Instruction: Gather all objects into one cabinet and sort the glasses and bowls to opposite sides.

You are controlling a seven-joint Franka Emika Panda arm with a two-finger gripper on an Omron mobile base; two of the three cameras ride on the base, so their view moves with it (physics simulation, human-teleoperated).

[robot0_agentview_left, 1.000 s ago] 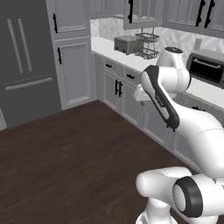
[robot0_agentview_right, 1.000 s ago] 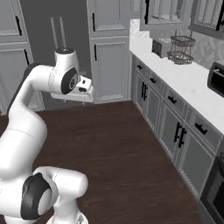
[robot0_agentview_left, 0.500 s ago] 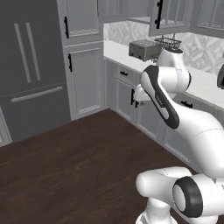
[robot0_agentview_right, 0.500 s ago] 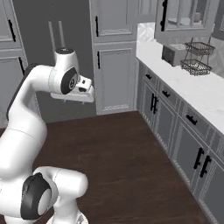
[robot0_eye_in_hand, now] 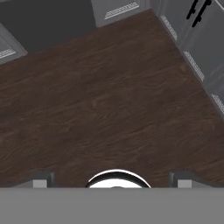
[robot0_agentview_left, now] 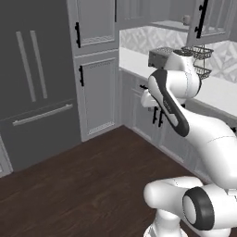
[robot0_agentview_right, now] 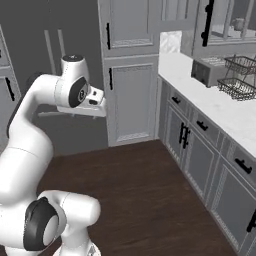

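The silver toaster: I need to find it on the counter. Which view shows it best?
The right base view: the silver toaster stands unobstructed on the white counter beside the wire rack. The left base view shows part of it, half hidden behind the arm.

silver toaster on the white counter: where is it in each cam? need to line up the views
Left base view: silver toaster at upper right, on the white counter, partly behind the arm's white upper link, left of the black wire rack.
Right base view: toaster at upper right, on the counter, left of the rack.
Hand view: not in it; dark wood floor and cabinet bases.
Shared landmark: the wire rack.
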